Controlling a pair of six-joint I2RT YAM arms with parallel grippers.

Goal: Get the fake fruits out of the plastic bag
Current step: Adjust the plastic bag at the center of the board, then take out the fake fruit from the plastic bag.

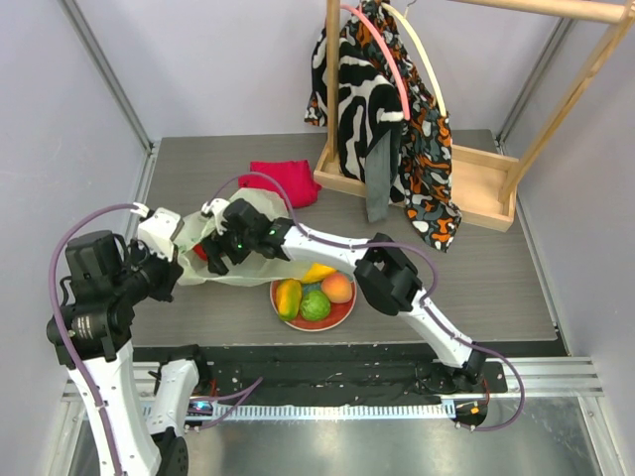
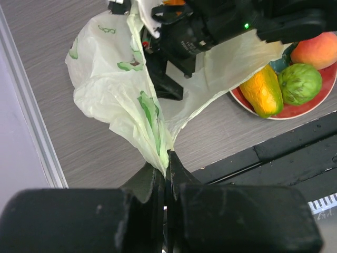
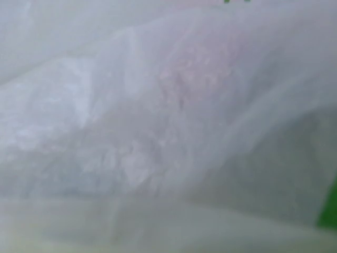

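left gripper (image 2: pixel 167 159) clamps the green-printed plastic bag (image 2: pixel 108 95), right gripper (image 1: pixel 212 256) spread inside it.

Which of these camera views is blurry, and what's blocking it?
Right wrist view: hazy and out of focus, filled by the thin translucent pale yellow-green plastic bag close to the lens. Left wrist view: sharp on the bag, left gripper dark in the foreground. Top view: evenly lit, crisp.

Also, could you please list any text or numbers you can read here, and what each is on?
No text is readable.
Green print on the thin, translucent pale yellow-green plastic bag: crumpled, not legible.
White ticked strip at the near edge: too small to read.
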